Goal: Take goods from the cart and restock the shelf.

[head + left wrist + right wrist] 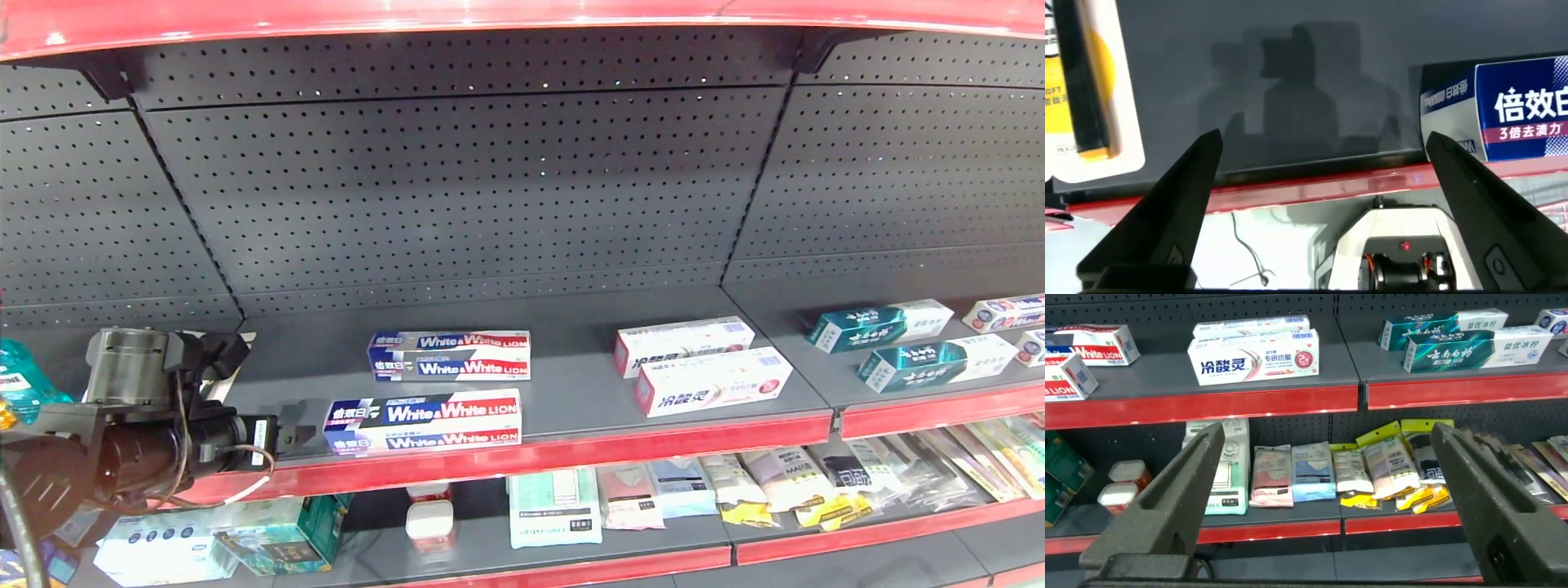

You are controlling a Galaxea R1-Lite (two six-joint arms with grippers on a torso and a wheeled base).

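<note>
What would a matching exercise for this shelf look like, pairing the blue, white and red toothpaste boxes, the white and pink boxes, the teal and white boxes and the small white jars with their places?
Things
1. blue, white and red toothpaste boxes
2. white and pink toothpaste boxes
3. teal and white toothpaste boxes
4. small white jars

Places
A. lower dark shelf
B. upper dark shelf, right-hand section
C. beside the open left gripper
D. upper shelf, middle section, right end

Pairs: 1-C, 2-D, 3-B, 4-A.
</note>
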